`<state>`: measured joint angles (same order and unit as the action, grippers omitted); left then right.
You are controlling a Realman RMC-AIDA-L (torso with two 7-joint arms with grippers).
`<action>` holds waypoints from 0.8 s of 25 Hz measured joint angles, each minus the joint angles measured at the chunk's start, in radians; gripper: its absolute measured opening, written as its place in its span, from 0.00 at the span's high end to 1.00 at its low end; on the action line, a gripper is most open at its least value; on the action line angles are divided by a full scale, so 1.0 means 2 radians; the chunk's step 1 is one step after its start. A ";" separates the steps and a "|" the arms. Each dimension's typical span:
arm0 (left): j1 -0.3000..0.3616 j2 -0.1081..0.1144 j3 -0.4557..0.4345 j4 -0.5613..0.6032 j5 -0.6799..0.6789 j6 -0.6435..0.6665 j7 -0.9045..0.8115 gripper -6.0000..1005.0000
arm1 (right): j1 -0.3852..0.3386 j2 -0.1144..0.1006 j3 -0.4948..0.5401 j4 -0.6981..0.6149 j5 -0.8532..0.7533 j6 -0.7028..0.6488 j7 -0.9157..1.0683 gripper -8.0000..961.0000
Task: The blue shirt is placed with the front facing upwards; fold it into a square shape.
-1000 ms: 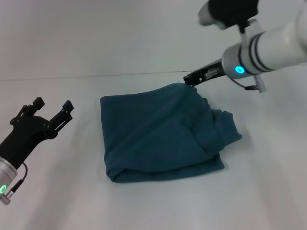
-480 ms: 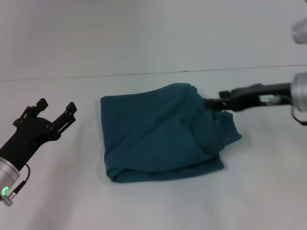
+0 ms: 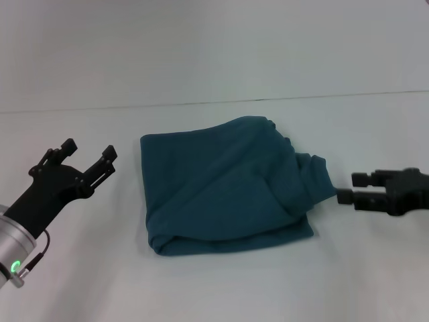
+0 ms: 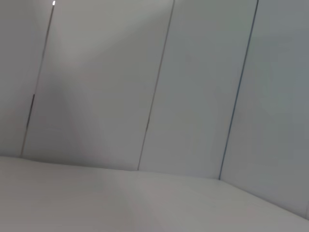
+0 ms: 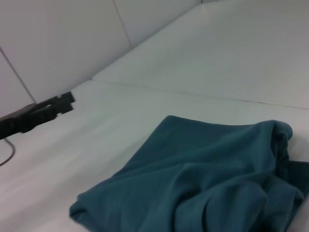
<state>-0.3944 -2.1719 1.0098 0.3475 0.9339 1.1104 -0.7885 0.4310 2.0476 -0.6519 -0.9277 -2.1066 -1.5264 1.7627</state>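
Both grippers look open and empty: my right gripper [image 3: 347, 188] sits just off the bunched right-hand end of the blue shirt [image 3: 224, 188] mid-bench, far nearer than the left gripper [image 3: 88, 155], well apart toward the left edge.

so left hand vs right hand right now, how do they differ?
The left hand sits off the shirt's left side, well apart, fingers spread open; the right hand sits beside the bunched right edge, very close, fingers nearer together. The left angles up and away; the right points level at the cloth. Both are black and hold nothing.
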 joint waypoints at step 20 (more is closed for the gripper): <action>-0.011 0.001 0.006 -0.001 0.009 0.001 -0.001 0.12 | 0.020 -0.003 0.007 0.061 -0.004 0.061 -0.100 0.29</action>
<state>-0.4170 -2.1706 1.0209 0.3455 0.9527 1.1121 -0.7896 0.4707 2.0418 -0.6377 -0.8054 -2.1139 -1.4045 1.5624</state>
